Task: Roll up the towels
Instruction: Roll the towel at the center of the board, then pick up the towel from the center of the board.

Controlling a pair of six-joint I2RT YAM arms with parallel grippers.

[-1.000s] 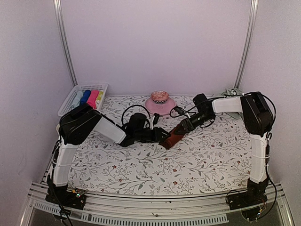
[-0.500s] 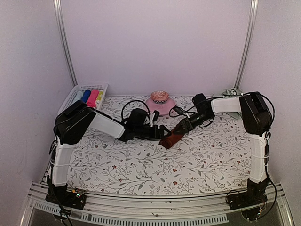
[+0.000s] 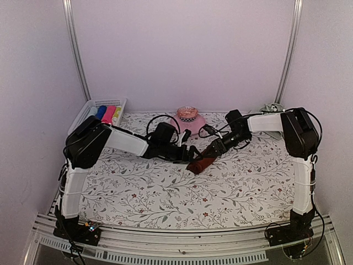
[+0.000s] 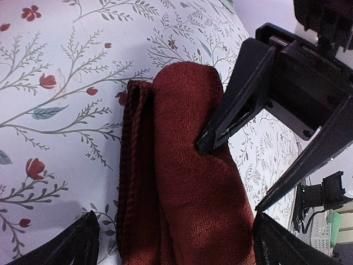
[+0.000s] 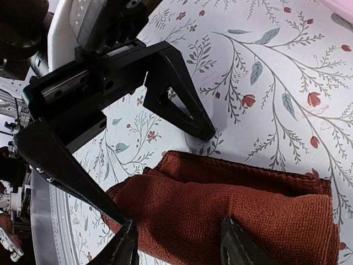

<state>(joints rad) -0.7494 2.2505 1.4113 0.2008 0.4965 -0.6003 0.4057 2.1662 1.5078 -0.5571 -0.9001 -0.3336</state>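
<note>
red-brown towel (image 3: 199,163) sits rolled mid-frame on the bench (image 3: 165,204). right tool (image 3: 210,153) is pinching it, left tool (image 3: 190,154) is spread wide around its lower-left end. worry: the loose outer flap (image 4: 132,165) could spring open if that pinch slackens. pale lump (image 3: 269,107) upper right, behind the arm, can't make it out.

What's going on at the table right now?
Both arms meet over the dark red towel, which lies mid-table on the floral cover as a loose roll with one flat edge sticking out. The right gripper is clamped on one end of it. The left gripper stands wide open at the other end, its fingers either side of the towel without gripping it. A basket at the back left holds coloured rolls.
</note>
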